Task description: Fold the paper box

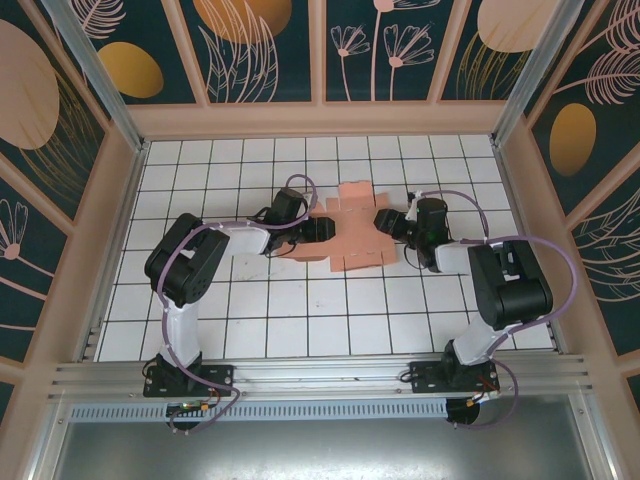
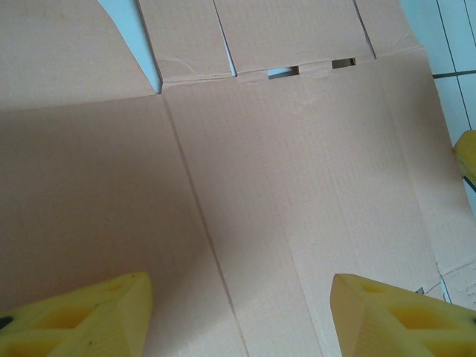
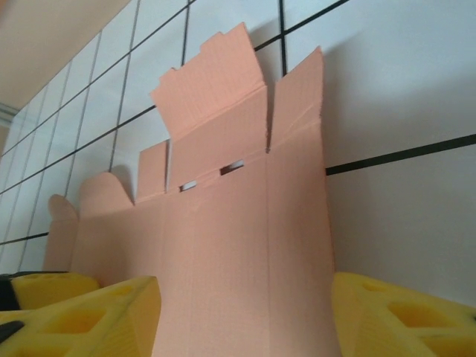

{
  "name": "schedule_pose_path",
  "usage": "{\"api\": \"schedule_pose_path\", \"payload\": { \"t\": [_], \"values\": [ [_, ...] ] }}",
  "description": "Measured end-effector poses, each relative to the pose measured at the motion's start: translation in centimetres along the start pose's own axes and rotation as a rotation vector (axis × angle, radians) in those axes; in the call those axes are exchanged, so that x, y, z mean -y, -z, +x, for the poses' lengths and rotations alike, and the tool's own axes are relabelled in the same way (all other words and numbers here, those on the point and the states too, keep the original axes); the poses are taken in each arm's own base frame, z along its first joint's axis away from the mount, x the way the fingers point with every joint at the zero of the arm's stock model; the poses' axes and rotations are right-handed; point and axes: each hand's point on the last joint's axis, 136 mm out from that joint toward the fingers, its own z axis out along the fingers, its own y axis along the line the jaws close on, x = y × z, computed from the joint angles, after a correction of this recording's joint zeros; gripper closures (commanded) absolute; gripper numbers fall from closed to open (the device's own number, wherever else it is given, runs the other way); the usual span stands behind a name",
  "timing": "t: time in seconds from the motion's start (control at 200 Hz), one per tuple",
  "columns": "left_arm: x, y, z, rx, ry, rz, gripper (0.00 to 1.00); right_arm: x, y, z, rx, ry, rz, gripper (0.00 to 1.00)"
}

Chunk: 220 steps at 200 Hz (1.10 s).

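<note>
The paper box [image 1: 356, 243] is a flat salmon-pink die-cut sheet with flaps, lying on the white tiles in the middle of the floor. My left gripper [image 1: 324, 228] reaches over its left edge. In the left wrist view the paper box [image 2: 297, 149] lies under the left gripper [image 2: 242, 316], which is open with its yellow fingers [image 2: 82, 316] wide apart. My right gripper [image 1: 384, 220] comes in from the sheet's right side. In the right wrist view the right gripper [image 3: 245, 320] is open over the paper box [image 3: 223, 245], whose far flaps [image 3: 212, 82] stand slightly raised.
The white tiled floor [image 1: 300, 320] is ringed by a peach frame [image 1: 320, 120] with patterned panels. A metal rail [image 1: 320, 375] runs along the near edge by the arm bases. The right gripper's yellow finger [image 2: 468, 156] shows at the edge of the left wrist view.
</note>
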Motion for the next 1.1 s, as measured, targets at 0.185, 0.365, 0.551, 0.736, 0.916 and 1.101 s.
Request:
{"api": "schedule_pose_path", "payload": {
  "t": [0.185, 0.365, 0.551, 0.736, 0.916, 1.101],
  "values": [
    [0.0, 0.0, -0.1, 0.006, -0.002, 0.004, 0.34, 0.8, 0.0, 0.1, 0.002, -0.007, 0.039, 0.29],
    [0.1, 0.0, -0.1, 0.007, -0.003, 0.006, 0.33, 0.9, -0.3, 1.0, -0.034, -0.015, 0.025, 0.62],
    [0.1, 0.0, -0.1, 0.014, -0.006, 0.011, 0.29, 0.1, -0.5, 1.8, -0.08, -0.008, -0.03, 1.0],
    [1.0, 0.5, -0.2, 0.026, -0.012, 0.042, 0.03, 0.3, -0.6, 1.8, -0.096, 0.02, 0.003, 1.0],
    [0.0, 3.2, 0.3, 0.066, -0.007, -0.034, 0.01, -0.7, -1.4, 1.0, -0.122, 0.182, 0.121, 1.0],
    [-0.4, 7.8, -2.1, 0.215, 0.005, -0.117, 0.01, -2.8, -2.3, -0.3, -0.125, 0.383, 0.26, 1.0]
  ]
}}
